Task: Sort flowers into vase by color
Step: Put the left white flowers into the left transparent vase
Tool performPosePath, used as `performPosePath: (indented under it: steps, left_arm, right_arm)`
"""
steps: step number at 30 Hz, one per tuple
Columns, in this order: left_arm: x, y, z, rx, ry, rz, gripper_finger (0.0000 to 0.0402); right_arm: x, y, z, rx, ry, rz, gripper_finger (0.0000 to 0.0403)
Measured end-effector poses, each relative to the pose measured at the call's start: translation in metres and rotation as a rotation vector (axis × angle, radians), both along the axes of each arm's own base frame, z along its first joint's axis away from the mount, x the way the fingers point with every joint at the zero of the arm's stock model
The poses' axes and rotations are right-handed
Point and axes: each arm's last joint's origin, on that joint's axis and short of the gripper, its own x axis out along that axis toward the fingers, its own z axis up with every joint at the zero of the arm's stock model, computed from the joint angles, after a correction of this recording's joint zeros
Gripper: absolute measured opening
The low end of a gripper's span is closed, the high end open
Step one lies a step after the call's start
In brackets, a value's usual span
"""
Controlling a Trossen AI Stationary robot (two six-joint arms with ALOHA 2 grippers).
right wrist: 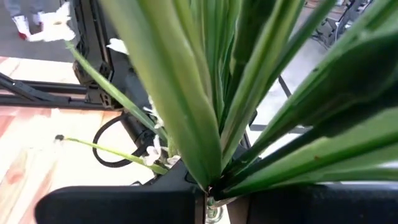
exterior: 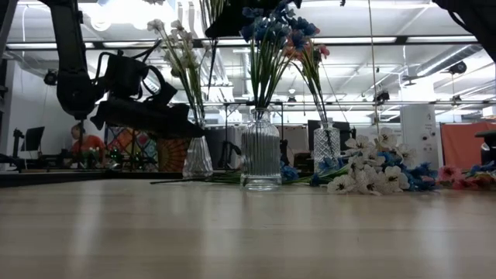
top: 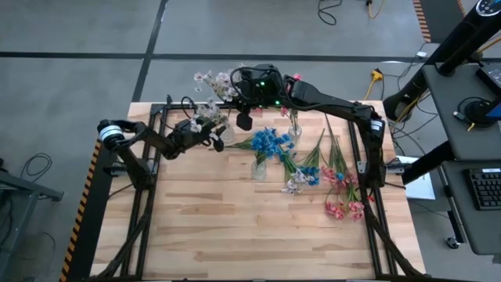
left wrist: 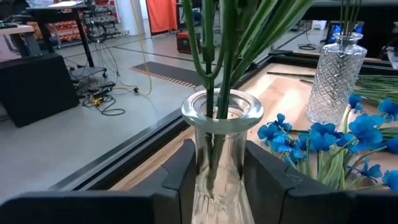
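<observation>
High view: three glass vases near table's far edge. Left gripper [top: 213,135] [top: 217,133] sits at the white-flower vase on the left; white flowers [top: 210,82] spray out past the table edge. Right gripper [top: 244,117] just beside it, over the stems. Blue-flower vase [top: 259,168] in the middle w/ blue flowers [top: 271,141]; third vase [top: 294,129] farther back. Loose sprays lie on the wooden table [top: 235,227] to the right: white, blue, and pink flowers [top: 344,200], thin green stems fanned out.

Low view: white-flower vase at left behind dark arm, blue bunch upright in ribbed centre vase, cut-glass vase w/ pinkish blooms behind. Loose white blossoms [exterior: 372,174] heaped on table at right.

Left wrist view: fingers [left wrist: 186,171] close either side of vase neck, touching glass, gripping it. Green stems rise from the mouth.

Right wrist view: fingers shut on a bunch of green stems [right wrist: 211,112] and leaves; small white blossoms below.
</observation>
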Motion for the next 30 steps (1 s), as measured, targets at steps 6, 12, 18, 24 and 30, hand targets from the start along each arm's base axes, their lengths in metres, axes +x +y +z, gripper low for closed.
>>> performPosePath:
  steps: [6, 12, 18, 24, 30]
  left_arm:
    - [0.000, 0.000, 0.000, -0.001, 0.002, 0.000, 0.0101]
    - [0.000, 0.000, -0.001, -0.004, 0.006, 0.015, 0.0098]
    - [-0.001, 0.001, -0.001, -0.006, 0.010, 0.025, 0.0098]
    - [-0.001, 0.001, -0.001, -0.006, 0.011, 0.027, 0.0097]
    - [-0.001, 0.001, -0.001, -0.007, 0.013, 0.028, 0.0097]
  right_arm:
    - [0.009, -0.003, -0.010, -0.009, -0.004, 0.004, 0.0022]
    - [0.016, -0.009, -0.018, -0.016, -0.012, -0.001, 0.0022]
    - [0.017, -0.012, -0.021, -0.021, -0.013, -0.005, 0.0022]
    - [0.024, -0.015, -0.029, -0.017, -0.019, 0.005, 0.0022]
    - [0.027, -0.021, -0.037, 0.000, -0.007, 0.002, 0.0022]
